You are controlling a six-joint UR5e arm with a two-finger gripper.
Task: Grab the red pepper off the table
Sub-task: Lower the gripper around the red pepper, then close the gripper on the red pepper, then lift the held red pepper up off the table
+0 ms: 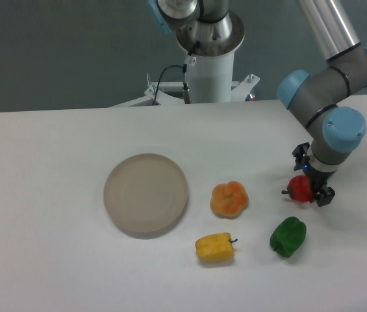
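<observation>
In the fixed camera view, the small glossy red bell pepper (299, 188) lies on the white matte counter (53, 260) near its right edge, stem pointing left. The hand (311, 179) straddles it, spread wide, one finger behind, one in front.

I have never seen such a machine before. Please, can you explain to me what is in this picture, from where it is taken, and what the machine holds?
This is a robot arm with a two-finger gripper at its end. One fixed camera looks down at a white table from the front. On the table lie a round beige plate, an orange pepper, a yellow pepper, a green pepper and a red pepper. The gripper is down over the red pepper, one finger on each side. The pepper seems to rest on the table, not lifted. The fingers are spread wide and do not press it yet.
</observation>
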